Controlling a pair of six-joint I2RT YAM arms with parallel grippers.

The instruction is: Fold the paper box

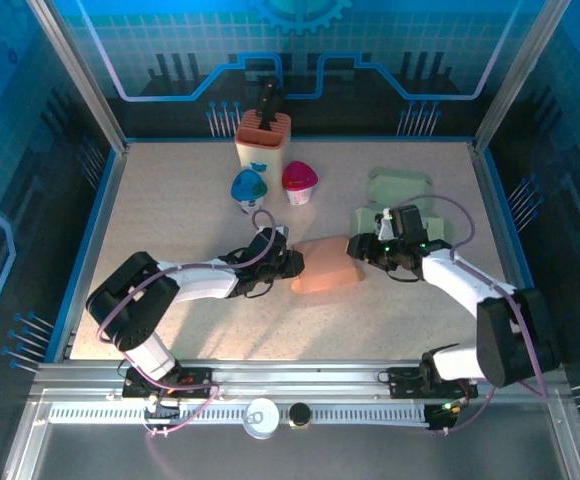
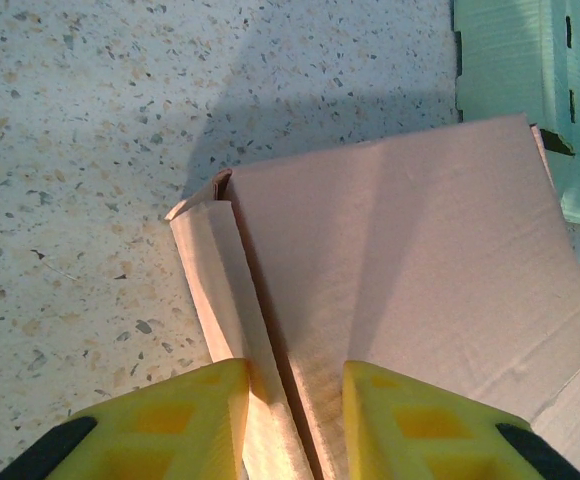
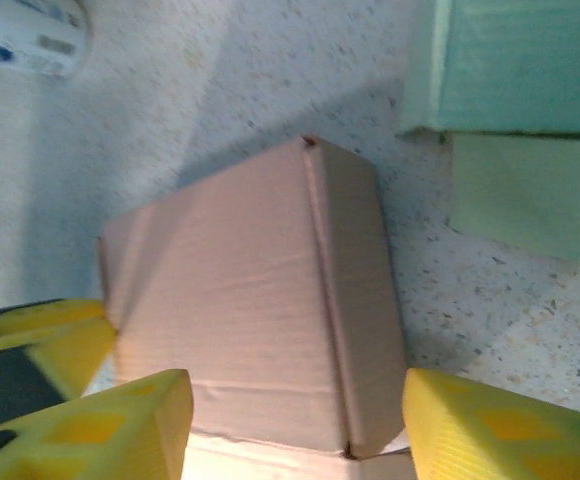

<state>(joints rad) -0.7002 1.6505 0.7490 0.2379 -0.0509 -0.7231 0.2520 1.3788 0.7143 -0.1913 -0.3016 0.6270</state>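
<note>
The pink paper box (image 1: 326,266) lies mid-table, partly folded, between my two grippers. My left gripper (image 1: 288,263) is at its left end. In the left wrist view that gripper (image 2: 295,420) is partly open at the box (image 2: 400,260), its yellow fingers (image 2: 185,425) apart at a doubled side flap (image 2: 220,290). My right gripper (image 1: 367,250) is at the box's right end. In the right wrist view it (image 3: 295,430) stands open and straddles a corner of the box (image 3: 240,300). Its right finger (image 3: 510,425) is apart from the cardboard.
A pale green flat box (image 1: 400,190) lies just behind the right gripper, close to the pink box (image 2: 530,90) (image 3: 520,70). An orange-and-white holder (image 1: 262,140), a blue cup (image 1: 248,187) and a pink cup (image 1: 299,180) stand at the back.
</note>
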